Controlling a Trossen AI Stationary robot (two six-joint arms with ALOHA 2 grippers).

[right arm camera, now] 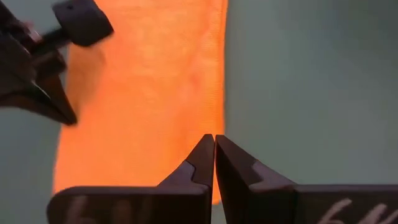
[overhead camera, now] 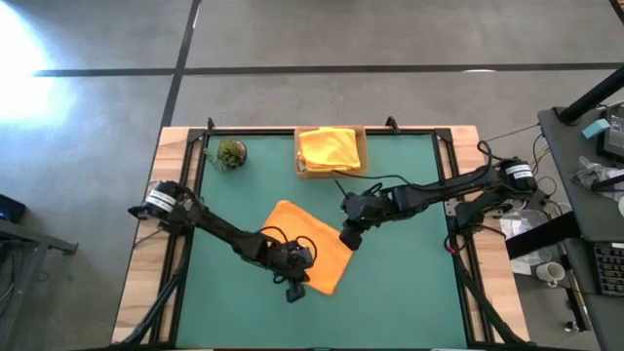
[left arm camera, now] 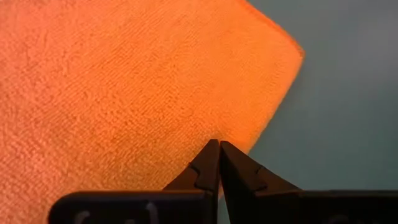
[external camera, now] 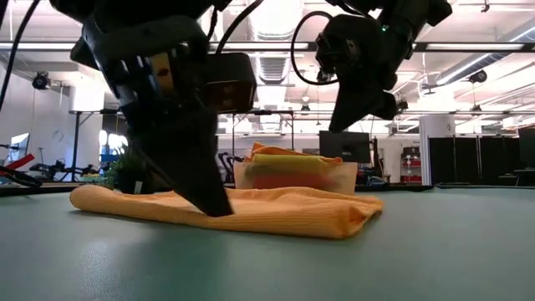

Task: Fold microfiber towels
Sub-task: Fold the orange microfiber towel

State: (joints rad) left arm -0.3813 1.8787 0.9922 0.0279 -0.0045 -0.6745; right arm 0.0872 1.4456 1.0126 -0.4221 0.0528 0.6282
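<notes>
While both arms reach in over the green mat (overhead camera: 409, 283), an orange towel (overhead camera: 310, 246) lies folded near the mat's middle, set at a slant to the mat's edges. From above it reads as a long rectangle, one short end toward the far left, the other toward the near right. From table height it (external camera: 251, 211) shows as a low, doubled layer with a rounded fold at one end.

The left gripper (overhead camera: 295, 289) sits at the towel's near end, its fingers pressed together with nothing between them. Its wrist camera shows the closed tips (left arm camera: 219, 149) right at the cloth's edge, close to a corner (left arm camera: 292, 46), with bare mat (left arm camera: 348, 112) beside it. The low view has this gripper (external camera: 219, 207) pointing down with its tip on the towel's top surface.

The right gripper (overhead camera: 349, 237) is at the towel's long edge on the right side, fingers also together and empty. Its wrist view puts the shut tips (right arm camera: 214, 142) over the towel's straight edge (right arm camera: 221, 74), with the left gripper (right arm camera: 62, 115) visible across the cloth. At table height the right gripper (external camera: 344, 117) hangs clear above the towel, not touching it.

A tan tray (overhead camera: 361, 161) stands at the far side of the mat holding a folded yellow towel (overhead camera: 330, 146); the low view shows more folded cloth stacked in it (external camera: 292, 171). A small plant (overhead camera: 231, 153) sits beside the tray, toward the left arm's side.
</notes>
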